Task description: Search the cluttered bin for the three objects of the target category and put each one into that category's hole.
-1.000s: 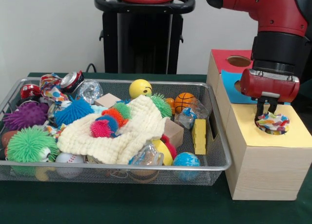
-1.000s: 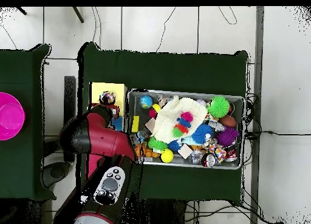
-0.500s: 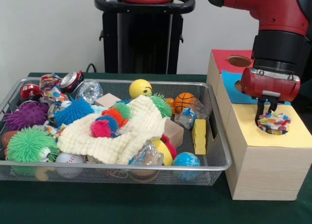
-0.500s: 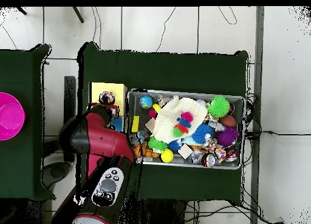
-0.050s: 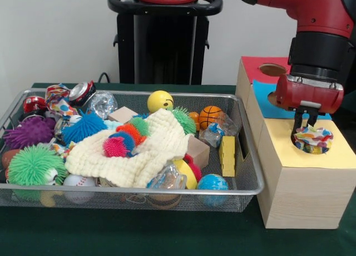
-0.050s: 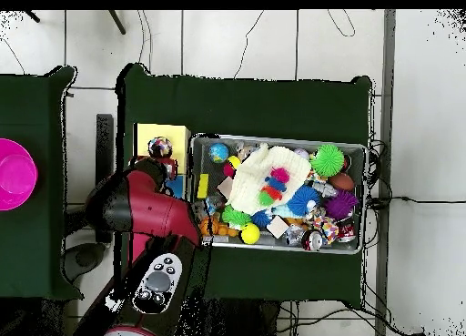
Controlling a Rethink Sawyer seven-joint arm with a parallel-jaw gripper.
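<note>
A crumpled wrapper printed in many colours (image 5: 314, 140) sits in the round hole of the yellow section (image 5: 283, 153) of the wooden box. My gripper (image 5: 303, 128) reaches down to it at a slant, its two dark fingers close together and pinching the wrapper's top. In the overhead view the wrapper (image 6: 160, 147) shows on the yellow section (image 6: 148, 132), just beyond the red arm (image 6: 146, 209). More wrappers with the same print (image 5: 55, 94) lie at the back left of the wire bin (image 5: 247, 175), next to a crushed can (image 5: 83, 90).
The box also has a blue section (image 5: 262, 94) and a red section (image 5: 255, 64) with its own hole (image 5: 272, 70). The bin holds spiky balls, a cream cloth (image 5: 139, 153), a yellow ball (image 5: 160, 101), a small basketball (image 5: 211, 116) and wooden blocks. A pink bowl (image 6: 14, 173) stands on a side table.
The gripper has drifted a little upward over the yellow hole, and the wrapper has shifted with it. Nothing in the bin has moved.
</note>
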